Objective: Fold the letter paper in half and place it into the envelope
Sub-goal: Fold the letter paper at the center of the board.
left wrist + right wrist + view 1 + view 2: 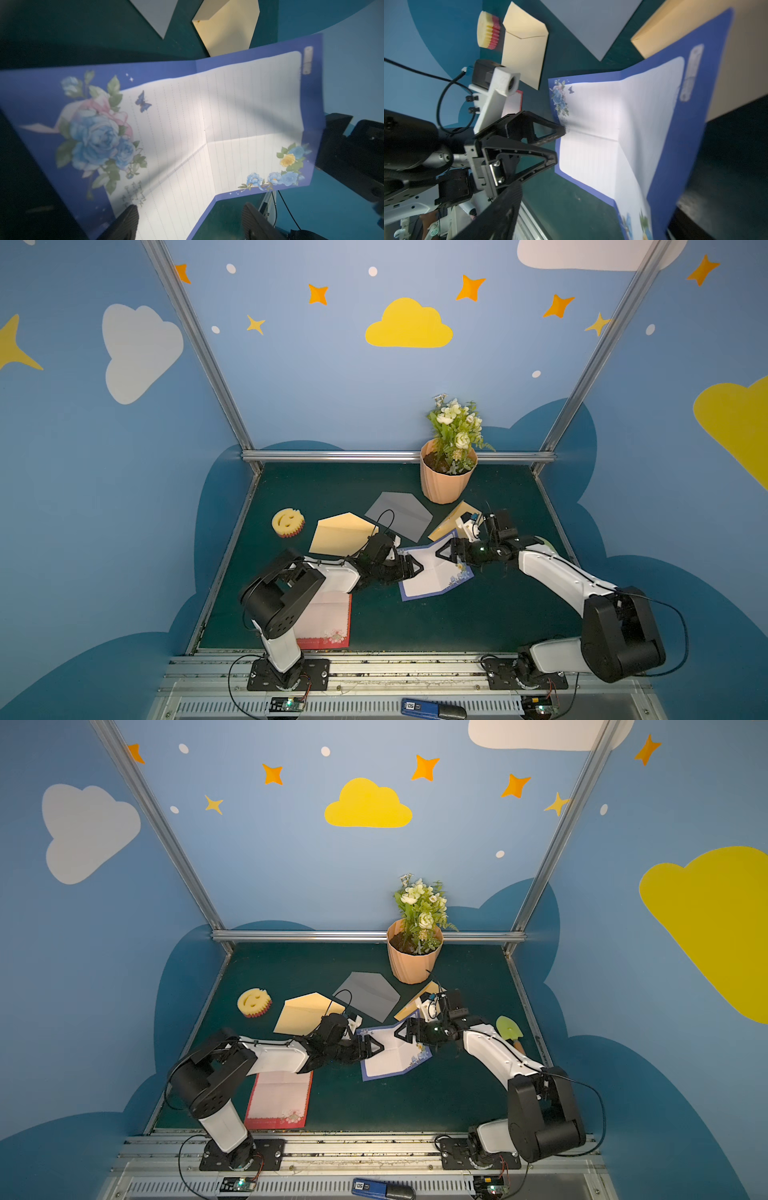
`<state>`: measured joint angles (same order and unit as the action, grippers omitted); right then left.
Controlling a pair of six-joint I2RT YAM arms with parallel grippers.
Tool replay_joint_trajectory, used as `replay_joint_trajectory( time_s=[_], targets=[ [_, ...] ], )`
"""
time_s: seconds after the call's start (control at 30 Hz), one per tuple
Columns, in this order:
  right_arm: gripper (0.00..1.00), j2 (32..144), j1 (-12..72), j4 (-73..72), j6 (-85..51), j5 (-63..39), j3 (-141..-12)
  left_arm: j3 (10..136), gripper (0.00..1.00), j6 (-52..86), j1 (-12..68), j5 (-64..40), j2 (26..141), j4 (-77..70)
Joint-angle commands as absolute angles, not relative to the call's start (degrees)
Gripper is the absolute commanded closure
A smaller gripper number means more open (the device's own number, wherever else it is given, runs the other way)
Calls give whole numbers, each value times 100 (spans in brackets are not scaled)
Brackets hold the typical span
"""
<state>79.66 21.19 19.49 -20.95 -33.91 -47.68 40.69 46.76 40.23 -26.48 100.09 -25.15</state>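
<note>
The letter paper (428, 572) is only mid-fold. It sits on the matte dark green worktop (457, 622) right between the two hands, bent along a crease into a V. The half by the right hand (441, 551) stands up and the half by the left hand (415, 566) lies flat. It isn't closed over and isn't near any envelope opening, so I'd say the fold is barely started and the whole insertion is still left.

The left hand is released, jaws apart. One fingertip (561, 131) touches the flat half at its edge, and the other sits off the sheet. The right hand is spread wide too and grasps nothing. As far as the right wrist view shows, the raised half just leans up between its fingers.

The sheet itself is thin and floppy, lined white inside with a blue border and printed blue roses in the corners. Two crease lines cross in the middle.

Just beyond the left hand lies a cream envelope (338, 537), flap open so it reads as a pentagon. Past both hands is a grey envelope (399, 514) of the same shape, and just beyond the right hand is a tan envelope (451, 520). I can't tell which one is the target.

Back behind the left hand, half hidden, there's a red-bordered sheet (328, 622). Farther out are a foamy yellow smiley sponge (287, 522) and a ribbed peach flower pot (446, 479).
</note>
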Motion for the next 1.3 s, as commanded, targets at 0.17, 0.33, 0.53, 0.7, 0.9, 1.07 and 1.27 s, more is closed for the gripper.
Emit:
replay_joint_trajectory(
  time_s=[0.17,0.33,0.53,0.7,0.9,1.07,1.27],
  targets=[
    [12,8107,2701,1814,-2497,-3120,-5095,3351,18,5513,3542,-3266,10035,-4678],
    [12,8270,2981,1723,-2619,-3037,-5266,3120,16,5731,3408,-3423,9957,-5417],
    [12,8369,3282,1741,-2748,-2868,-5479,3004,16,5779,3272,-3542,9822,-5669],
    [12,8436,3538,1623,-2980,-2687,-5501,2705,16,5748,2989,-3541,9456,-5652],
    [12,8420,3651,1626,-3059,-2540,-5563,2574,15,5250,2700,-3323,8640,-4514],
    [12,8452,3656,1641,-3051,-2481,-5572,2671,14,4614,2558,-2908,7845,-3009],
    [12,8464,3718,1626,-3068,-2522,-5706,2311,12,4596,2127,-2779,7216,-2597]
  ],
)
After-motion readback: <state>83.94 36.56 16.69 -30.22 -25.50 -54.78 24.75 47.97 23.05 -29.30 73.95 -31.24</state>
